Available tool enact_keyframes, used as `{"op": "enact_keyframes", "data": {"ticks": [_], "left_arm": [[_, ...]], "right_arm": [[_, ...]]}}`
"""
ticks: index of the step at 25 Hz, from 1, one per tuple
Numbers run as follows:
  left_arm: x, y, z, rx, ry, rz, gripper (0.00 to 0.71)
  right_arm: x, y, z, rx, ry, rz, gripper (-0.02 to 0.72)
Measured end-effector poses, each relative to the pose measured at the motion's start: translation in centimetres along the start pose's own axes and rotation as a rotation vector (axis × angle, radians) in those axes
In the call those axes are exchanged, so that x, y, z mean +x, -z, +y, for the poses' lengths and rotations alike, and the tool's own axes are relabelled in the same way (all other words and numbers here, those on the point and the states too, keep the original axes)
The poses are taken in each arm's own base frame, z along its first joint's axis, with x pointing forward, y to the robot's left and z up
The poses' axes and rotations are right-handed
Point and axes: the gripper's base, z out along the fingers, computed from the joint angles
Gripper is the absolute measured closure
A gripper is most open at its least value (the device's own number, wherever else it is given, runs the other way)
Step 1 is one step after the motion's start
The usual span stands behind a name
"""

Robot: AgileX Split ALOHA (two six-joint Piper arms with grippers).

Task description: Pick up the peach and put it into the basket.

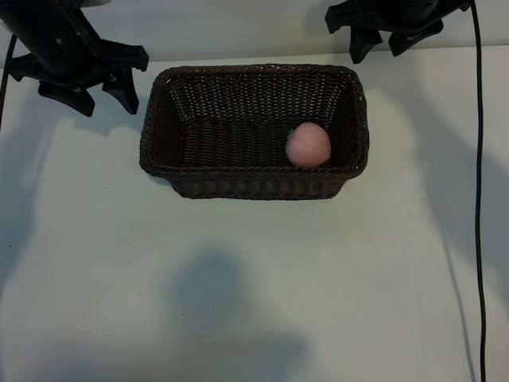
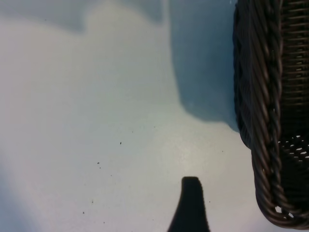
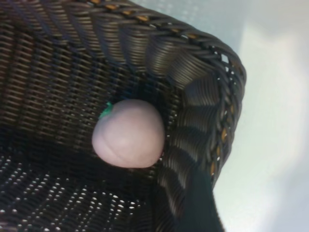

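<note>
The pale-pink peach (image 1: 308,144) lies inside the dark-brown wicker basket (image 1: 157,119), at its right end against the near wall. In the right wrist view the peach (image 3: 128,140) rests in a corner of the basket (image 3: 203,92), its green stem showing on one side. My right gripper (image 1: 380,48) hangs open and empty above the table just behind the basket's right rear corner. My left gripper (image 1: 103,95) is open and empty beside the basket's left rear corner. One of its fingers (image 2: 190,208) shows over bare table next to the basket (image 2: 270,121).
The white table (image 1: 254,286) stretches in front of the basket, crossed by soft shadows. A black cable (image 1: 479,199) runs down the right side of the table.
</note>
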Motion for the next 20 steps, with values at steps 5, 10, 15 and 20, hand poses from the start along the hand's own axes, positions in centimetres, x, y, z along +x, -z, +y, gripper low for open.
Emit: {"op": "enact_keyframes", "data": {"ticks": [5,10,15,20], "left_arm": [[0.00,0.00,0.00,0.000,0.000,0.000,0.113],[0.00,0.00,0.00,0.000,0.000,0.000,0.113],[0.00,0.00,0.00,0.000,-0.006,0.000,0.113],[0.00,0.00,0.00,0.000,-0.006,0.000,0.113]], "right_arm": [[-0.01,0.00,-0.10,0.007,0.002,0.000,0.177],[-0.01,0.00,-0.10,0.007,0.006,0.000,0.177],[-0.01,0.00,-0.12,0.009,0.006,-0.001,0.177],[-0.01,0.00,-0.13,0.010,0.007,-0.001,0.177]]}}
